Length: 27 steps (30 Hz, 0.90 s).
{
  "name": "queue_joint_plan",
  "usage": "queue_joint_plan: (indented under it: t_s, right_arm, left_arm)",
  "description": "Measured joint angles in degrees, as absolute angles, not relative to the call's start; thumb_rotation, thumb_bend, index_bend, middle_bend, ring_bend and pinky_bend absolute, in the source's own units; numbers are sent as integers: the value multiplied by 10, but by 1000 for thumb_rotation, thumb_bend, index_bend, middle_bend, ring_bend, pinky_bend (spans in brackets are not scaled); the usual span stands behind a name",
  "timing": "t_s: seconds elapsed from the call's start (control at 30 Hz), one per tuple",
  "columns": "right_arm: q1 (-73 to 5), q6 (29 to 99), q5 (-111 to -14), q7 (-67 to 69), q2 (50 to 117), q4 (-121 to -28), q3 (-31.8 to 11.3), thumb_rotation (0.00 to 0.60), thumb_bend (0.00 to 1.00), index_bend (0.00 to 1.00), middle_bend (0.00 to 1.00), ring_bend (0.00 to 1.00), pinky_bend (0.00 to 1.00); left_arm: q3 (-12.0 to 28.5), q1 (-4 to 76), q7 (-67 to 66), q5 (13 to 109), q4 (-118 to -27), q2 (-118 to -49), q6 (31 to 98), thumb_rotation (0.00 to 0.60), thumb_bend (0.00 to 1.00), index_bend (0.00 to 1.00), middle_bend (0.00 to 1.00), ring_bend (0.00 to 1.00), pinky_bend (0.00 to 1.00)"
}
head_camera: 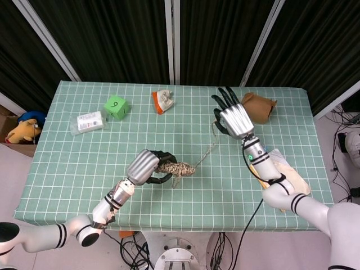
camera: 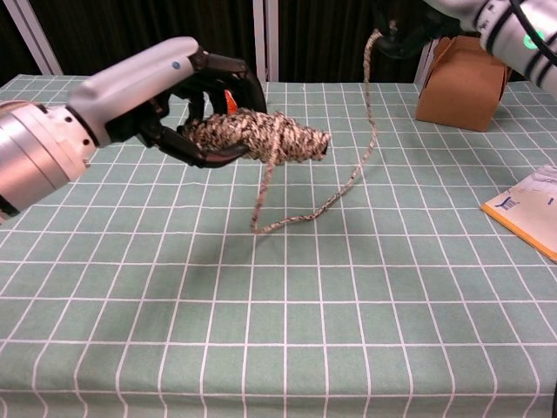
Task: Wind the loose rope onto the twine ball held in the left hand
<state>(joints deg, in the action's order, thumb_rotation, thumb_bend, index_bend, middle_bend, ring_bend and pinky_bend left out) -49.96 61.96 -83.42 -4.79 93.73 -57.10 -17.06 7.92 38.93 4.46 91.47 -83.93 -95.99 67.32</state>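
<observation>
Green-checked cloth covers the table [head_camera: 67,169], and at its far left, about ten o'clock in the head view, lie a small clear packet [head_camera: 88,122] and a green cube [head_camera: 116,107]. Lower down, near six o'clock, the left hand [head_camera: 145,167] grips the twine ball [head_camera: 175,169] from its left end, dark fingers [camera: 228,77] curled over and under it, holding it raised above the cloth in the chest view. The loose rope [head_camera: 207,149] drops from the ball, hangs above the table in a small bend, then climbs toward one o'clock. A crumpled orange-and-white wrapper [head_camera: 163,100] sits near twelve o'clock. The right hand [head_camera: 233,117] is lifted with fingers spread upward; the rope's upper end reaches it, and the chest view shows it caught at the fingers [camera: 389,31]. Just beyond, at two o'clock, stands a brown paper box [head_camera: 257,106]. A yellow-and-white booklet [head_camera: 278,171] lies at four o'clock beneath the right forearm.
</observation>
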Motion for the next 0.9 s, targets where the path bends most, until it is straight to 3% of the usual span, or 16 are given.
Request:
queue_joint_plan:
  t_s: [0.2,0.4,0.9]
  right_arm:
    - [-580,598,-798,-83,972,-552,-237,600,591,910,218,0,0]
    - [-636,605,-787,-110,989,-552,-266,600,593,913,219,0,0]
    - [-657,693,-808,-137,965,-655,-279,600,592,918,223,0,0]
  left_arm:
    - [84,423,-33,907,-804,-997,625,600,429,718,698,600,691]
    - [113,450,-58,856,-761,-1048,592,600,429,720,699,601,690]
    - [217,488,-113,707,-595,-1155,589,600,429,724,702,607,692]
